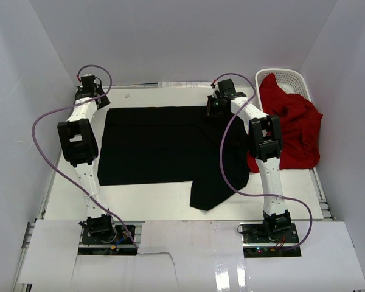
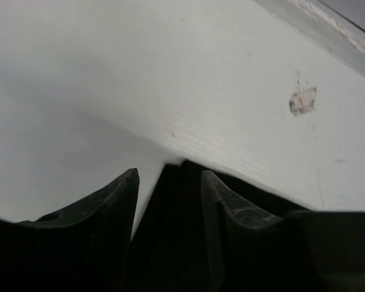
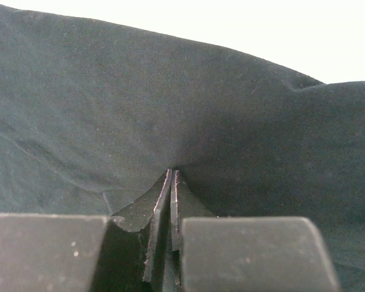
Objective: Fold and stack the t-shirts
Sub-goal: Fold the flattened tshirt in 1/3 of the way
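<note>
- Right gripper (image 3: 172, 171): fingers pressed together, pinching a fold of the black t-shirt (image 1: 164, 146) at its far edge, toward the right end.
- Left gripper (image 2: 168, 173): fingers apart, low over the table (image 1: 140, 198). The shirt's far left corner lies between them, with bare table showing beside one finger.
- Black t-shirt: spread flat mid-table, long axis running left to right. One flap at its near right juts toward the near edge. Which end is the neck cannot be told.
- Red t-shirt (image 1: 295, 131): heaped at the right side, long axis running far to near. Its far end sits in the white basket (image 1: 290, 76), the rest spilling onto the table close to the black one's right end.
</note>
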